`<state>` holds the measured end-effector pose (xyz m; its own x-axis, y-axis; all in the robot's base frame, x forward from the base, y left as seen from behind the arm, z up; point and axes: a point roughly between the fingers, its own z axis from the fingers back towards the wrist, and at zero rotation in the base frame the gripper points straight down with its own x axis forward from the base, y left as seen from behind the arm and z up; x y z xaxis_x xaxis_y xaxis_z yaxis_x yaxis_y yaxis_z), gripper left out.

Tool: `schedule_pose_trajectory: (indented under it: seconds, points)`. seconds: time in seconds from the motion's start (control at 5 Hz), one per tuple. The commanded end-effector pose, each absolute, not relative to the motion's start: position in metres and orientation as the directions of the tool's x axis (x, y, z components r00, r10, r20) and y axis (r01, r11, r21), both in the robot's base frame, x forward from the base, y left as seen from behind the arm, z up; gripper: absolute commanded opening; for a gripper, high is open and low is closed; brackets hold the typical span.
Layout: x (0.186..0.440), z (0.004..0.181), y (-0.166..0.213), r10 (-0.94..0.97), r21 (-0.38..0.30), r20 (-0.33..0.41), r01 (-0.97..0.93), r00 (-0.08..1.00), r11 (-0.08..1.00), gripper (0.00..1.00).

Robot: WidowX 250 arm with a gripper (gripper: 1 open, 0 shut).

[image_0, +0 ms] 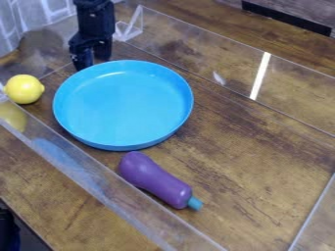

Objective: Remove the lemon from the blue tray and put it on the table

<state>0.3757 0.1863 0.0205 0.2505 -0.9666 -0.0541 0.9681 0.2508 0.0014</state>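
The yellow lemon [23, 89] rests on the dark wood table [249, 147], just left of the blue tray [124, 105] and outside its rim. Nothing lies inside the tray. My black gripper [89, 57] hangs at the tray's far left rim, pointing down, open, with nothing between its fingers. It stands behind and to the right of the lemon, well apart from it.
A purple eggplant [156, 179] with a teal stem lies in front of the tray, near the table's front edge. Clear panels stand around the edges of the tabletop, which throws a bright reflection [261, 75] at the right.
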Motion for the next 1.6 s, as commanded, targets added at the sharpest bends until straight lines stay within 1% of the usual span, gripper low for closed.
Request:
schedule_pose_trajectory:
  seconds: [0.0, 0.6, 0.8, 1.2, 1.4]
  points:
    - [0.367, 0.034, 0.197, -0.968, 0.028, -0.067, 0.971, 0.24, 0.239, 1.0]
    - [0.366, 0.03, 0.2, -0.983, 0.025, -0.078, 0.986, 0.169, 0.168, 1.0]
    - [0.362, 0.036, 0.198, -0.973, 0.025, -0.079, 0.976, 0.216, 0.214, 1.0]
    - [0.374, 0.039, 0.198, -0.982, 0.025, -0.081, 0.985, 0.169, 0.168, 1.0]
    - [0.375, 0.048, 0.196, -0.973, 0.025, -0.082, 0.977, 0.215, 0.214, 1.0]
